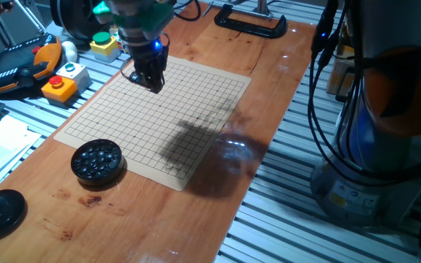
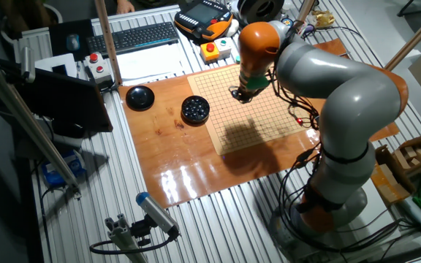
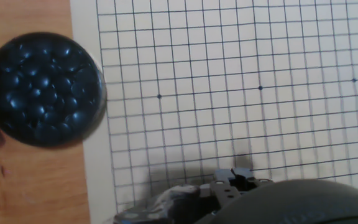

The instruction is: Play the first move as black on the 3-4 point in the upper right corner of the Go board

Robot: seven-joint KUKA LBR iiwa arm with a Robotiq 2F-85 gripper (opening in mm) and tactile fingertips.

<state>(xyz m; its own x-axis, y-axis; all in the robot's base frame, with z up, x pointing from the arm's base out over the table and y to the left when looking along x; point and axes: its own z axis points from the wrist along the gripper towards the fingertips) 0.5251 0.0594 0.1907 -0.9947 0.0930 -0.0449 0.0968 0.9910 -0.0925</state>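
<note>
At the upper left of the tan gridded paper Go board [image 1: 159, 117], the black two-finger end effector [image 1: 152, 79] hangs low over the lines; its fingers are shut, but whether they are clamped on a small glossy black stone I cannot tell, and no stone shows there. The round black bowl of black stones [image 1: 97, 160] sits at the board's lower left edge on the wooden surface [image 1: 218, 212]. To do this well, I'd count lines carefully and descend straight onto the crossing. No readable writing.

No legible text, labels, brands or numbers on any object; print too small.
</note>
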